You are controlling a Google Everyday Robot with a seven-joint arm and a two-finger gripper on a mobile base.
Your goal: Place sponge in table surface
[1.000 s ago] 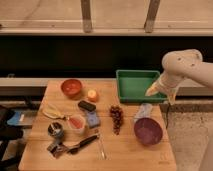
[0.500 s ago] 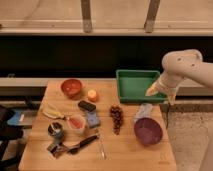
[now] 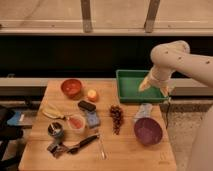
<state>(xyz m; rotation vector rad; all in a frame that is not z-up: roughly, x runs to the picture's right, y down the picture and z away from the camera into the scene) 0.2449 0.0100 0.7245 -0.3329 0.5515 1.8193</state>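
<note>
On table surface (image 3: pixel 135 157): one sponge (image 3: pixel 92 119) | one green bin (image 3: pixel 131 86) | pincer (image 3: pixel 155 86) over green bin, grip state: open

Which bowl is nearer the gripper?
The purple bowl, front right on the table; the gripper hangs over the green bin, while the red bowl sits far left.

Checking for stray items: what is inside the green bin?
Inside the green bin, the visible floor looks bare. The gripper hangs over its right side, hiding that corner, so anything there cannot be seen.

Gripper (image 3: pixel 154 86) above green bin (image 3: pixel 131 89) (right edge)
</note>
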